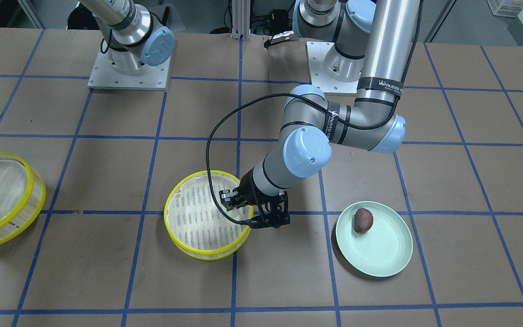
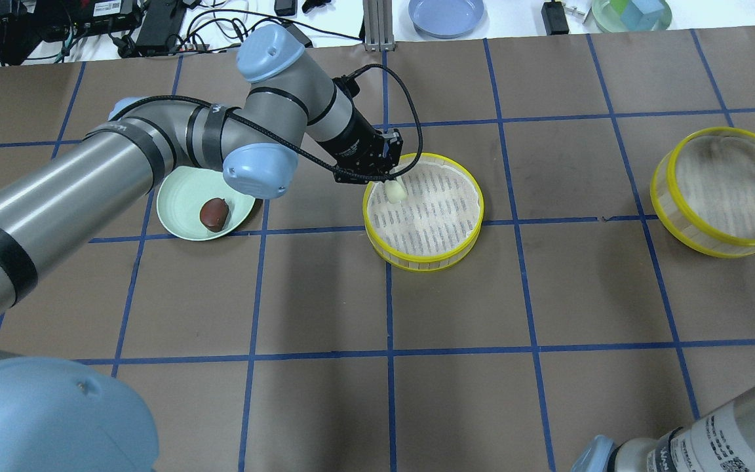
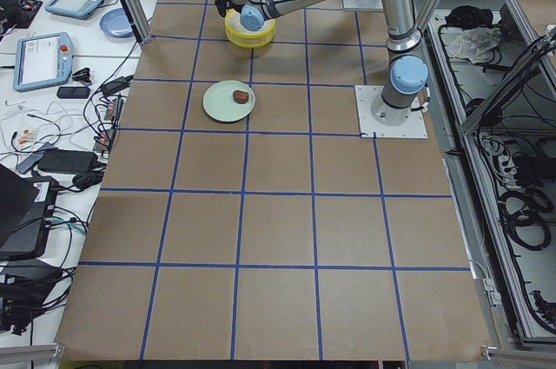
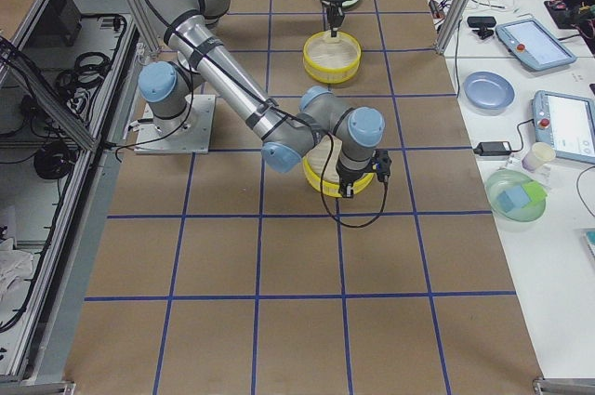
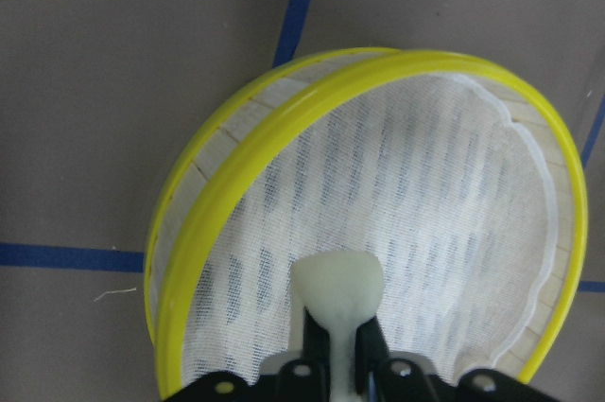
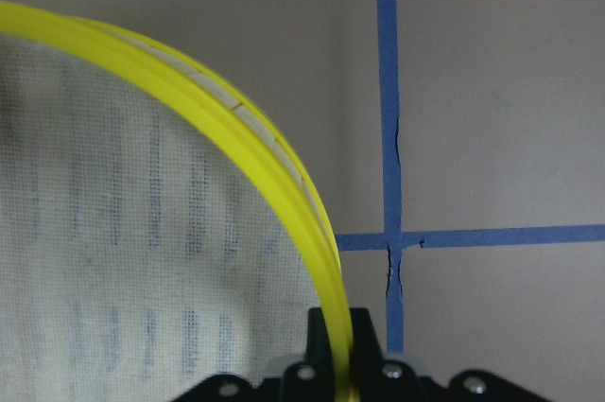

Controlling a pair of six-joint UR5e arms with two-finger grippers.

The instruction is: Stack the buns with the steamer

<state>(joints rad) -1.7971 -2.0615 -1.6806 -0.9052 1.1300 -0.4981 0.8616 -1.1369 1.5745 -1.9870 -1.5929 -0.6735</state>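
Observation:
My left gripper [image 2: 393, 185] is shut on the cream-white bun [image 5: 337, 290] and holds it just inside the rim of the middle steamer tray [image 2: 417, 265], over its white cloth bottom [image 5: 425, 222]. The bun also shows in the overhead view [image 2: 396, 191]. The dark reddish-brown bun [image 2: 215, 213] lies on the pale green plate [image 2: 181, 196], beside my left arm. My right gripper [image 6: 338, 331] is shut on the yellow rim of the second steamer tray [image 2: 718, 246], which is held tilted above the table's right side.
Both arm bases [image 1: 127, 75] stand on plates at the robot's edge of the table. A blue plate [image 2: 446, 14], cables and tablets lie on the white bench beyond the table. Brown table surface with a blue tape grid [image 2: 390, 354] lies in front.

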